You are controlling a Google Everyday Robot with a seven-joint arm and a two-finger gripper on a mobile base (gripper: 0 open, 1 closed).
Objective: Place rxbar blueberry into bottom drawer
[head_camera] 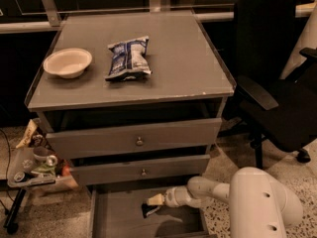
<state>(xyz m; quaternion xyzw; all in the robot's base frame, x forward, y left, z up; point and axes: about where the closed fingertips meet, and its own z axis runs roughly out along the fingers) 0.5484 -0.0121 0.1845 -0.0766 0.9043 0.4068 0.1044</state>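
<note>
Tool (154, 203): reaching in from the right, low inside the open bottom drawer (118, 218), letting go of the bar (148, 210). Bar: dark, tilted at the tool's tip, just above the tray floor. Step: placing, near done. Next: withdraw clear of the middle drawer (141, 172).

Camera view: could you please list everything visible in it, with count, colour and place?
cabinet: one, grey, centre.
bowl: one, pale, cabinet top, left.
chip bag: one, blue-and-white, cabinet top, middle.
upper drawers: two, grey, under the top.
bottom drawer: one, grey, open, lowest.
rxbar blueberry: one, dark, over the bottom drawer at the hand's tip.
office chair: one, black, right.
arm: one, white, lower right.
hand: one, pale, over the bottom drawer.
</note>
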